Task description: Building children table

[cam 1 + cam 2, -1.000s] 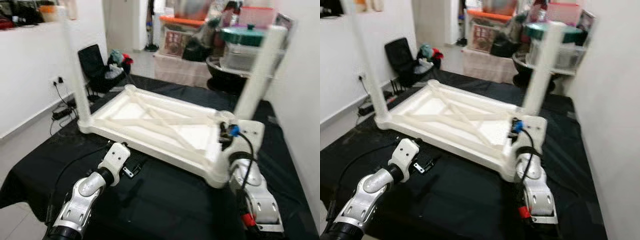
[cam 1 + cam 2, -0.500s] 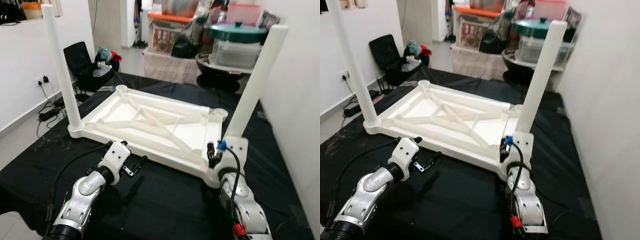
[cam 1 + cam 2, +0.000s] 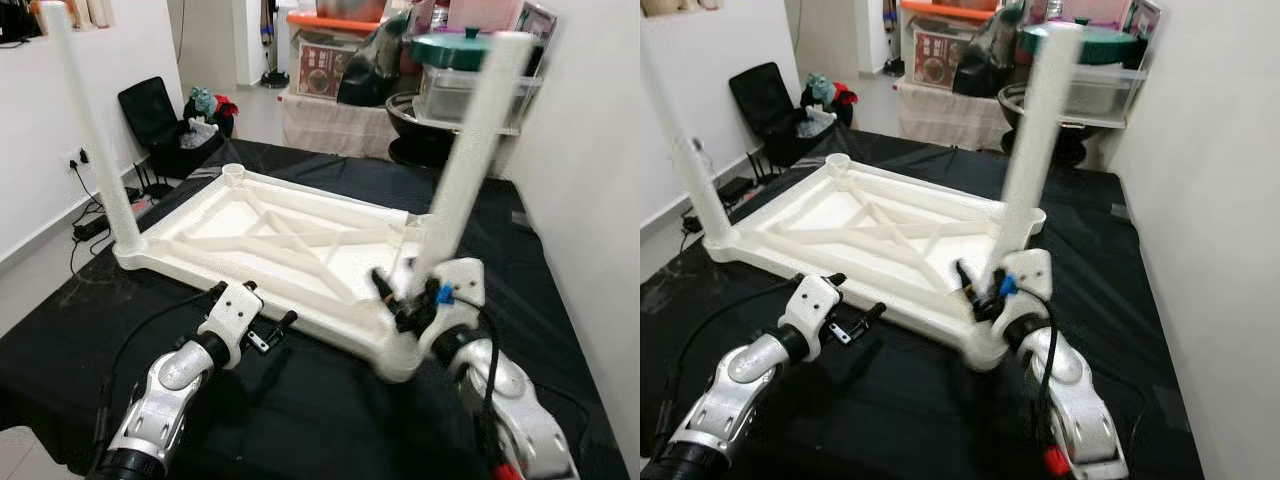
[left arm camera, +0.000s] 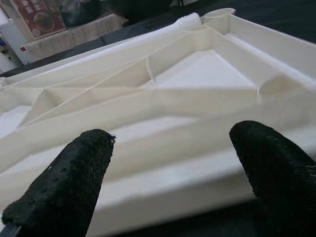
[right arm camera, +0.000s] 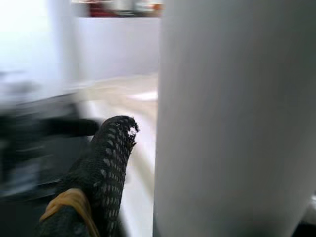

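Tabletop point(image 3: 270, 235) inverted on black cloth point(image 3: 320, 410); right claw point(image 3: 395, 295) grips leg point(image 3: 465, 150), left claw point(image 3: 255, 318) apart.

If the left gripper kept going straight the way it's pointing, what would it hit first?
Most likely the near long edge of the upturned white tabletop. The left gripper points at that rim, jaws open, and its wrist view looks straight onto it. The remaining gap is hard to judge.

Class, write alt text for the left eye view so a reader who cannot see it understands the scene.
An upturned white tabletop lies on a black-covered table with two legs standing up. The right tool is at the base of the near right leg, and the left tool hovers open by the near edge.
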Motion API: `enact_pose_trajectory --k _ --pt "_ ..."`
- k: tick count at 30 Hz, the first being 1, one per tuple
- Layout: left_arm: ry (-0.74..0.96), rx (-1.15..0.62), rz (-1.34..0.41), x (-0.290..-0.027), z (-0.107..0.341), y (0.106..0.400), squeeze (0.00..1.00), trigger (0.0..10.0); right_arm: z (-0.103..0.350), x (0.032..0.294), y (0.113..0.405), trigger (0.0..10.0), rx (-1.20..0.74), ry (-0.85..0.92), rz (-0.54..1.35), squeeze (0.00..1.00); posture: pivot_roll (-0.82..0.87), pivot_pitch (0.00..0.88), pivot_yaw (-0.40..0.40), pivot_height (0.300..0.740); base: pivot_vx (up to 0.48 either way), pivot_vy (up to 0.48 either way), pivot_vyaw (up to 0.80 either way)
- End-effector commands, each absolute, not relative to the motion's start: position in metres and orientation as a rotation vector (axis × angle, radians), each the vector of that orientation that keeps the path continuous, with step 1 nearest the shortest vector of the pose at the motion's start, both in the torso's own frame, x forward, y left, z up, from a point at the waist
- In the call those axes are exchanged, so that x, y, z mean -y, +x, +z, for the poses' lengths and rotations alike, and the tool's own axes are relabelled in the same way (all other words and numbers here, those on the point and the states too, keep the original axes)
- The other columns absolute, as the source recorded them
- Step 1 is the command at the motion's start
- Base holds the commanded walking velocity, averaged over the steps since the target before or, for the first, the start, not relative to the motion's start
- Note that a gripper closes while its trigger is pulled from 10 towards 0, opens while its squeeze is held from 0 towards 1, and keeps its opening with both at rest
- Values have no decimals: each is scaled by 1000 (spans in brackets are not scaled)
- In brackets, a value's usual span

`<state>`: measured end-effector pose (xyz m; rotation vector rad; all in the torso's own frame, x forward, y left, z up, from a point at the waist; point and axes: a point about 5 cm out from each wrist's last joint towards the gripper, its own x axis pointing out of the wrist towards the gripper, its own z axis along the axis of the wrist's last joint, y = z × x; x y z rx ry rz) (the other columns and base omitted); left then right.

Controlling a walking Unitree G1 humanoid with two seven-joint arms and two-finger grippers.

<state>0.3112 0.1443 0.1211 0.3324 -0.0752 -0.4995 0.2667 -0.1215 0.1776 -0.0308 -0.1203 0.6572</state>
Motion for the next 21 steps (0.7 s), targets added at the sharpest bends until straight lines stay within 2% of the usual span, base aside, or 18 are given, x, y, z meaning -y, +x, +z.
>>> enact_pose_trajectory --k 1,2,3,4,5,6,7,8,13,14,18,19,20,21 --pt "334 62 -507 -144 118 310 0 10000 181 110 259 9843 156 -39 773 0 46 0 -89 740 0 0 0" --pt "333 62 -506 -144 118 310 0 10000 181 108 257 8157 156 -42 795 0 46 0 -89 740 0 0 0" --pt "333 62 -506 -144 118 310 0 10000 181 108 257 8157 156 -42 795 0 46 0 -89 740 0 0 0" --pt "333 61 -506 -144 118 309 0 10000 180 107 257 4510 160 -46 801 0 47 0 -87 740 0 0 0" --pt "333 61 -506 -144 118 309 0 10000 180 107 257 4510 160 -46 801 0 47 0 -87 740 0 0 0" --pt "334 60 -506 -144 118 309 0 10000 180 107 258 1647 161 -51 799 0 47 0 -87 740 0 0 0" --pt "334 60 -506 -144 118 309 0 10000 180 107 258 1647 161 -51 799 0 47 0 -87 740 0 0 0" --pt "335 60 -506 -145 118 308 0 10000 178 108 260 0 162 -49 778 0 47 0 -87 740 0 0 0" --pt "337 62 -505 -145 119 309 0 10000 172 118 271 0 128 -43 666 0 49 0 -84 740 0 0 0" --pt "338 62 -508 -145 119 310 0 10000 171 127 276 0 113 -52 601 0 42 0 -81 740 0 0 0" --pt "337 62 -510 -144 119 310 0 10000 171 133 279 0 112 -62 554 0 41 0 -80 740 0 0 0" --pt "337 63 -511 -144 119 310 0 10000 168 141 285 0 83 -97 460 0 40 0 -80 740 0 0 0" --pt "337 63 -510 -143 119 310 0 10000 158 168 300 0 -12 -163 149 0 41 0 -84 740 0 0 0" --pt "337 63 -510 -143 119 310 0 10000 158 168 300 0 -12 -163 149 0 41 0 -84 740 0 0 0"
